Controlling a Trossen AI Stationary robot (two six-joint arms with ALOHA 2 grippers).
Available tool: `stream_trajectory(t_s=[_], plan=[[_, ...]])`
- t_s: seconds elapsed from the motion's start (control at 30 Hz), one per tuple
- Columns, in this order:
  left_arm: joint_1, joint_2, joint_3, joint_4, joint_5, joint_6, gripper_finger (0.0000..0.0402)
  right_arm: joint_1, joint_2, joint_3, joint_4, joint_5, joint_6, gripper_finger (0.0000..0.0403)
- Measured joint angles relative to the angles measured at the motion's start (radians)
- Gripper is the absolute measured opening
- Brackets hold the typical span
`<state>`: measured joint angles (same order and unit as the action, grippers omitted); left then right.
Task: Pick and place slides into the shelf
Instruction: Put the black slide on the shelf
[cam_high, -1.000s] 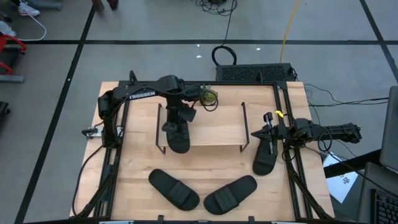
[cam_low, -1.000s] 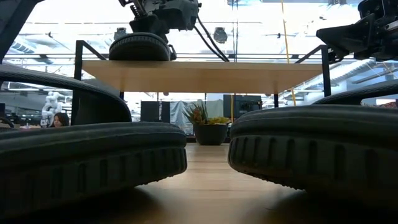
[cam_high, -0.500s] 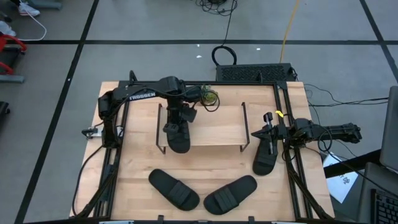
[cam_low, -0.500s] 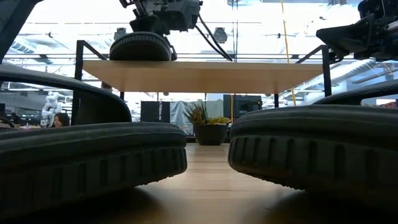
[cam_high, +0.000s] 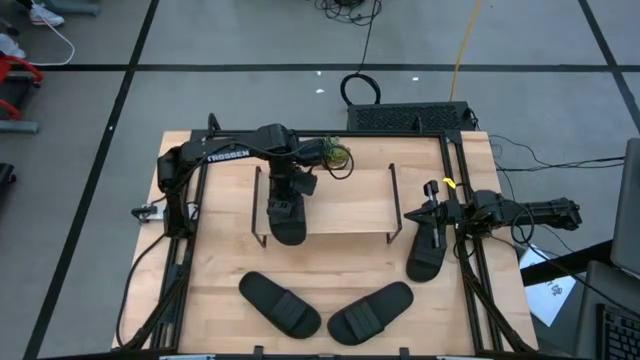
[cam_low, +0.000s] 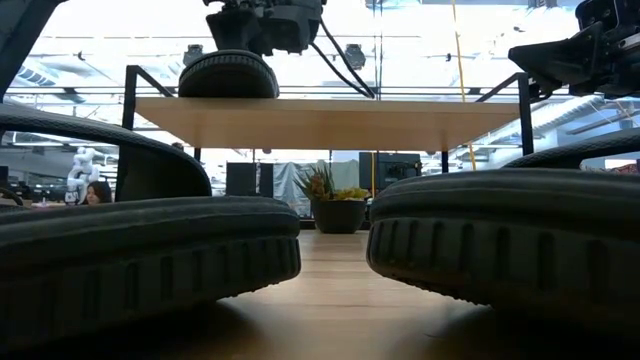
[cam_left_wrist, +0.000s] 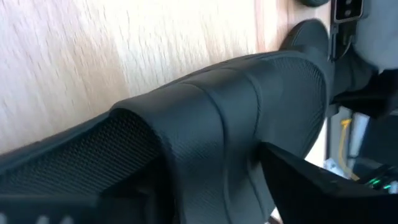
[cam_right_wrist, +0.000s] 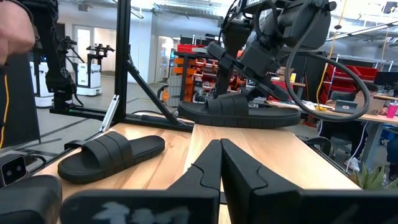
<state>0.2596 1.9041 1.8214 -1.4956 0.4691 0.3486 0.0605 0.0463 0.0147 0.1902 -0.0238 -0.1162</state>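
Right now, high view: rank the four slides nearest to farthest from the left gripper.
1. Slide on the shelf, directly under the left gripper, at the plank's left end.
2. Front-left slide on the table, ahead of the shelf.
3. Front-right slide, beside it.
4. Slide by the right gripper, right of the shelf.

One slide (cam_high: 285, 222) on shelf (cam_high: 350, 205), three slides on table (cam_high: 215, 265)

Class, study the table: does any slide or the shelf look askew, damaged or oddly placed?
One slide overhangs the shelf's front edge under the left gripper; two slides lie splayed in a V. No visible damage.
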Motion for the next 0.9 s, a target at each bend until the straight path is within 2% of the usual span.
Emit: stream_trajectory(t_s=[0.23, 0.4, 0.5, 0.77, 0.9], plan=[[0.005, 0.000, 0.012, -0.004, 0.003, -0.055, 0.0302, 0.000, 0.000, 0.000, 0.000, 0.000, 0.000, 0.0000], [0.005, -0.001, 0.013, -0.004, 0.007, -0.065, 0.0341, 0.000, 0.000, 0.000, 0.000, 0.000, 0.000, 0.0000], [0.005, -0.002, 0.013, -0.009, 0.010, -0.070, 0.0350, 0.000, 0.000, 0.000, 0.000, 0.000, 0.000, 0.0000], [0.007, -0.054, 0.008, 0.016, -0.018, -0.073, 0.0343, 0.000, 0.000, 0.000, 0.000, 0.000, 0.000, 0.0000], [0.019, -0.091, 0.009, 0.009, 0.019, -0.117, 0.0350, 0.000, 0.000, 0.000, 0.003, 0.000, 0.000, 0.0000]])
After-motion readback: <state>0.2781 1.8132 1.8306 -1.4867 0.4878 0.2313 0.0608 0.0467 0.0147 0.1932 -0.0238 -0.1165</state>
